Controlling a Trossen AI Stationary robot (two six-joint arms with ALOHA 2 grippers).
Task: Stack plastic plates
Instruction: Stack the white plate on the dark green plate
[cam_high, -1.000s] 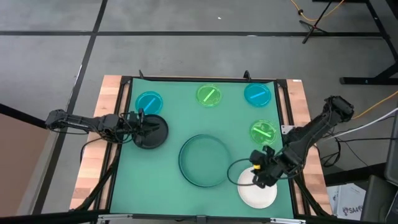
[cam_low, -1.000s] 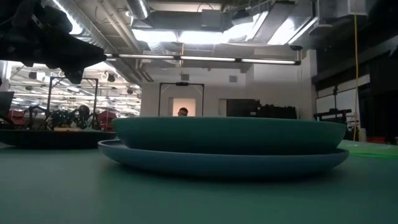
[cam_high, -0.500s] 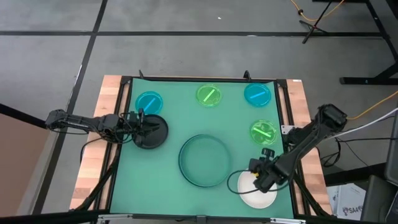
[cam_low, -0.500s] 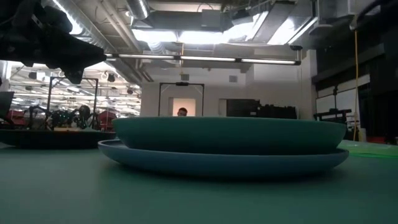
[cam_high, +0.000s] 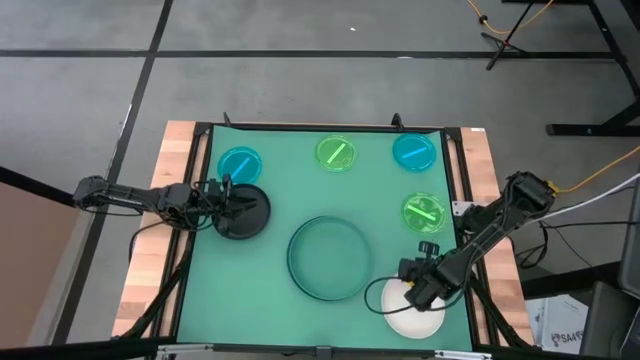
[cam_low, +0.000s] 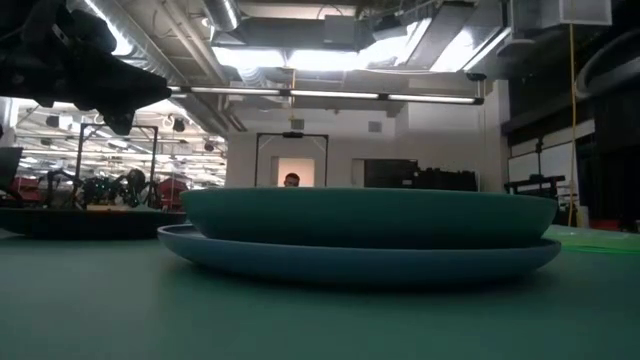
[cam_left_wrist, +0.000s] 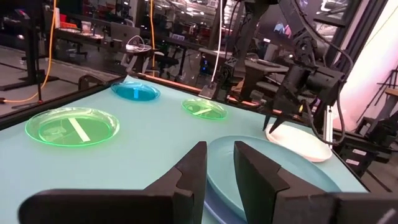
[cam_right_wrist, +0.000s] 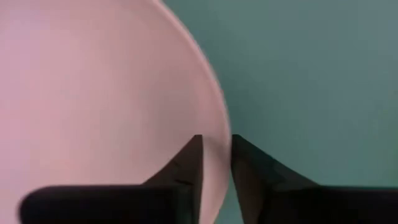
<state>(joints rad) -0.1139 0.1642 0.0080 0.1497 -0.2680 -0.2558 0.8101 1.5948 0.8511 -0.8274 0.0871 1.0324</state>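
Note:
A large dark-green plate (cam_high: 328, 255) sits inside a blue plate (cam_low: 360, 262) at the table's middle. The white plate (cam_high: 405, 318) lies flat near the near right corner. My right gripper (cam_high: 413, 288) points down at its far rim (cam_right_wrist: 219, 134), one finger over the plate and one over the mat, a narrow gap between them. The black plate (cam_high: 250, 215) lies flat at the left. My left gripper (cam_high: 228, 203) hovers above it, clear of it in the low view, fingers (cam_left_wrist: 249, 165) a narrow gap apart. My right gripper comes from above with its fingers (cam_right_wrist: 186, 165) on either side of the white plate's far rim. Whether they touch the rim, I cannot tell. The plate lies flat on the mat.
Two small cyan plates (cam_high: 240, 163) (cam_high: 413, 151) and two lime-green ones (cam_high: 336, 153) (cam_high: 424, 211) lie along the far and right parts of the green mat (cam_high: 270, 290). A black frame (cam_high: 462, 180) borders the mat.
My right gripper has moved mostly down, from higher above the white plate's far rim. The white plate has stayed where it was. The left arm has kept still.

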